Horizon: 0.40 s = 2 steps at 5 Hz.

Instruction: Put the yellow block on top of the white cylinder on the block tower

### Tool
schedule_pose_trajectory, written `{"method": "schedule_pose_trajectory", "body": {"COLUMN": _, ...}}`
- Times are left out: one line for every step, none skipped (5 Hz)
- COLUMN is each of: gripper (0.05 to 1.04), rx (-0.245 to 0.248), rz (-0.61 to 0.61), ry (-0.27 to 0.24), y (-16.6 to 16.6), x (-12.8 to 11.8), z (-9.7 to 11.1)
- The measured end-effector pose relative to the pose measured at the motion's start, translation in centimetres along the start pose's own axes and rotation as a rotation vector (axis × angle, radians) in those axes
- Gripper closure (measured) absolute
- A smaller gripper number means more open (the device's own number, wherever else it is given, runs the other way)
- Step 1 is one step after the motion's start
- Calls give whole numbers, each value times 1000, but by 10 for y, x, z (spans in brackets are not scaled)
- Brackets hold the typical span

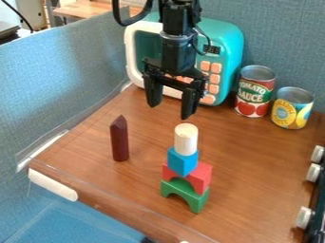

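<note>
One brown wooden table (260, 166) sits under me. The tall tower of four blocks is my landmark. One teal and white toy microwave (230, 45) stands behind it. My gripper (170, 111) has two black fingers, spread wide, with nothing between them. Two food cans stand behind the tower to the right of the view: a red and green one (256, 92) and a shorter yellow and blue one (292, 108). One dark red wooden stick (119, 140), left of the tower, stands up, tip to the top. The tower has one green arch (195, 199), one red arch (202, 175), one blue block (183, 161) and, on top, one white round post (186, 138). The post stands straight, long way up and down, just below my fingertips in the view, not touching them.
</note>
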<state>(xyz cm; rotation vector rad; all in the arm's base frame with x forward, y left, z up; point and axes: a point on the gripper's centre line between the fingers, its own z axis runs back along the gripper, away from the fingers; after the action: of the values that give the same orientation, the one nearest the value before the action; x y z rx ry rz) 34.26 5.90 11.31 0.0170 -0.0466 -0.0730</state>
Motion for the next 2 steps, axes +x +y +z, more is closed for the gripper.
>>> {"method": "schedule_pose_trajectory", "body": {"gripper": 84, "rx": -10, "rz": 0, "ry": 34, "y": 0, "x": -2, "z": -13}}
{"method": "schedule_pose_trajectory", "body": {"gripper": 84, "rx": -6, "rz": 12, "ry": 8, "y": -1, "x": 1, "z": -22}}
